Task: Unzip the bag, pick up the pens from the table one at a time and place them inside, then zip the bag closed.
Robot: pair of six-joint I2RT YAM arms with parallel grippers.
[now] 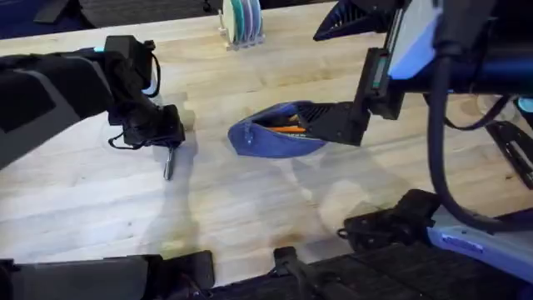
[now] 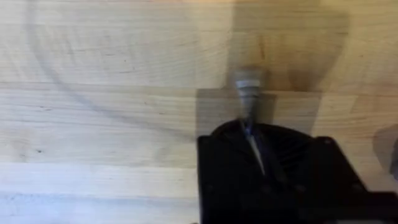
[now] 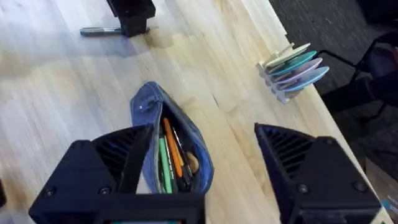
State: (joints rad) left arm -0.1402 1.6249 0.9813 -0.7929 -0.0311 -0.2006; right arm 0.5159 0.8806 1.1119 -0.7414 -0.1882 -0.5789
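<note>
- Overhead: a small oval blue-grey bag (image 1: 275, 133) lying near the middle of the pale wooden tabletop (image 1: 250, 208), its top zipper open, with orange pens (image 1: 287, 128) visible through the gap.
- Also overhead: the right hand (image 1: 321, 125) reaching in from the right, black fingers over the bag's right end, not pinching fabric; whether touching it or clear above it cannot be told here.
- Also overhead: the left hand (image 1: 166, 137) low over the tabletop, well to the left of the bag, with a silvery-grey pen (image 1: 169, 163) sticking out from beneath it toward the near edge.
- Also overhead: a small rack of coloured discs (image 1: 241, 21) standing by the far edge.
- Left wrist: the left hand (image 2: 252, 134) pressed together on the silvery-grey pen (image 2: 249, 93), a slim grey shaft with a wider cap end jutting past the black fingertips, plank grain just beneath.
- Right wrist: the bag (image 3: 149, 109) gaping wide, blue denim-like cloth with a darker lining, holding orange, green and dark pens (image 3: 169, 155) lying lengthwise.
- Also right wrist: the right hand (image 3: 205, 168) spread wide, one black finger (image 3: 112, 162) over the bag, the other standing clear over bare tabletop (image 3: 236, 106).
- Also right wrist: farther off, the left hand (image 3: 130, 15) with the silvery pen (image 3: 99, 30) projecting from it, and the disc rack (image 3: 292, 68) near the edge.
</note>
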